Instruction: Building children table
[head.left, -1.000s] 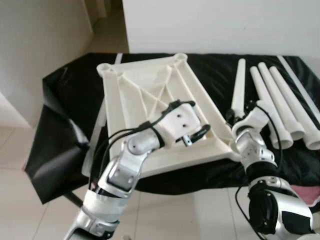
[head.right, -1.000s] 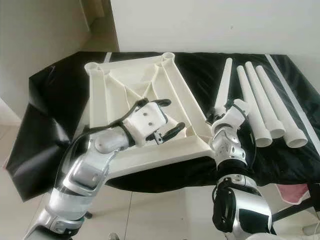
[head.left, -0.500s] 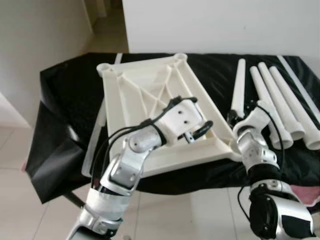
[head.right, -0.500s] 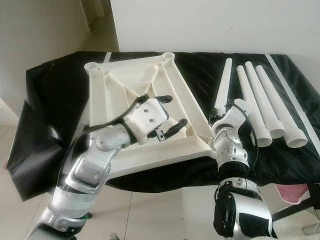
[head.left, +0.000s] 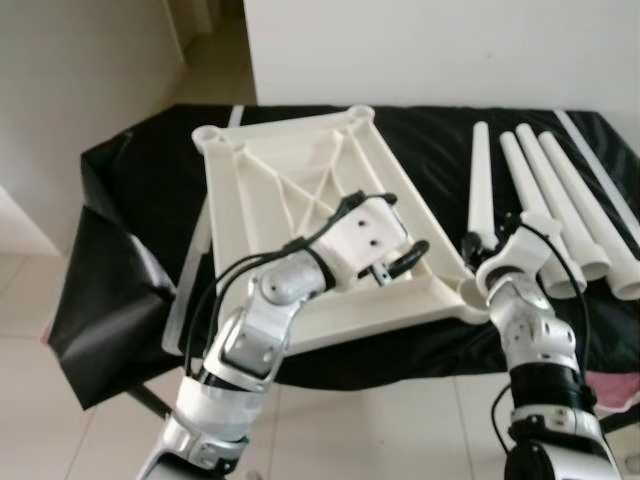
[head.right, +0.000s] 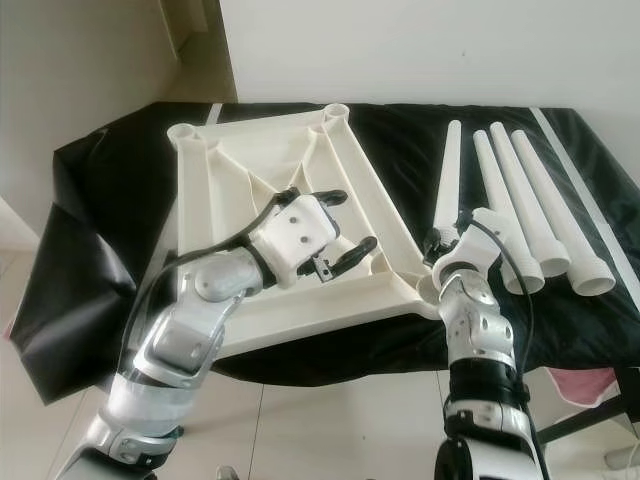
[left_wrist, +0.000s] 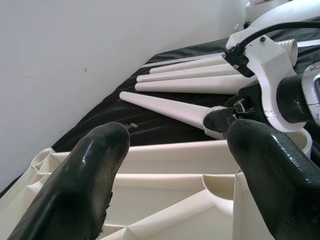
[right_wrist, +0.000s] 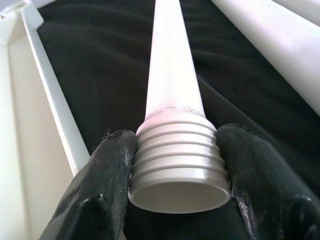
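The leftmost table leg (right_wrist: 172, 125), lying on the black cloth (head.left: 130, 210) just right of the upturned tabletop (head.left: 300, 200), now has its threaded end between the right gripper (right_wrist: 177, 175) fingers, which a second ago sat nearer the tabletop's near right corner; the leg is already grasped. Both fingers touch the threads, closed about the leg. The left gripper (head.left: 395, 235) hovers wide open over the tabletop, empty.
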